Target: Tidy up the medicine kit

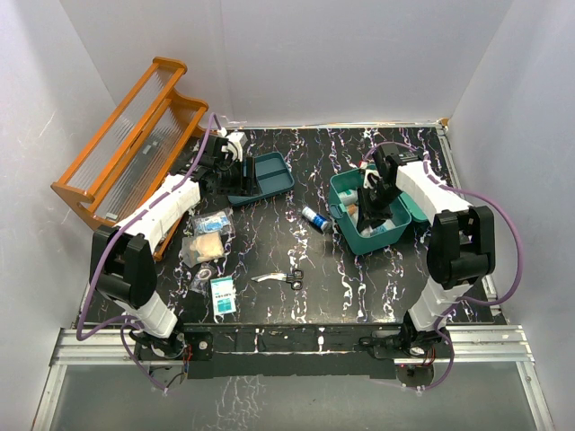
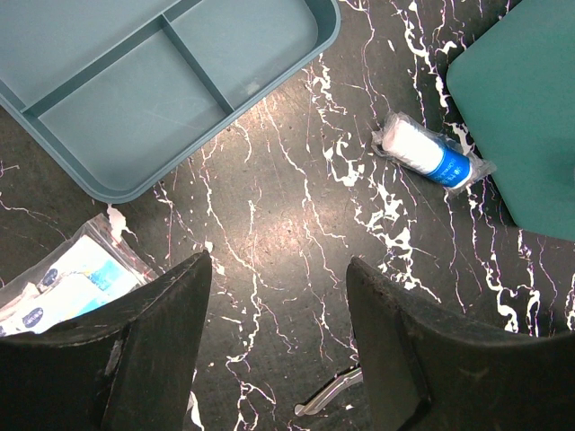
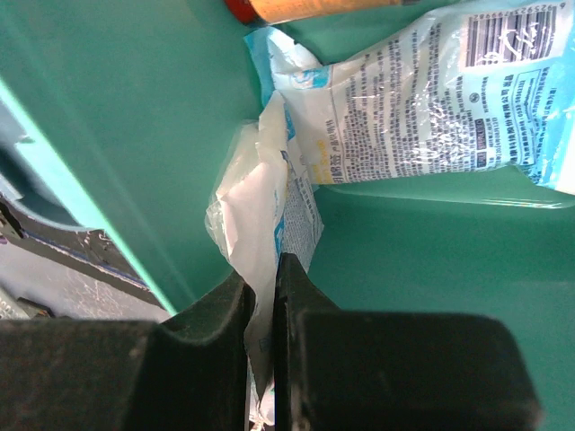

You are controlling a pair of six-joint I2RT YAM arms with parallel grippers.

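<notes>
The medicine kit [image 1: 395, 235] is a teal-green box standing open at the right of the table. My right gripper [image 1: 369, 208] reaches down into it. In the right wrist view that gripper [image 3: 265, 274] is shut on a thin white sachet [image 3: 260, 211] just above the kit's floor [image 3: 431, 260]. A larger printed packet [image 3: 431, 90] lies inside behind it. My left gripper [image 1: 225, 160] hovers at the back left, open and holding nothing [image 2: 278, 269]. A blue-grey divided tray [image 2: 162, 81] lies below and beyond it, and the kit's corner [image 2: 530, 99] shows at the right.
A blue and white bandage roll [image 1: 313, 218] [image 2: 431, 154] lies between tray and kit. Clear packets [image 1: 208, 235] and a small teal packet [image 1: 222, 294] lie at the left front, a metal tool [image 1: 283, 277] in the middle. An orange tiered rack [image 1: 130, 135] stands at the far left.
</notes>
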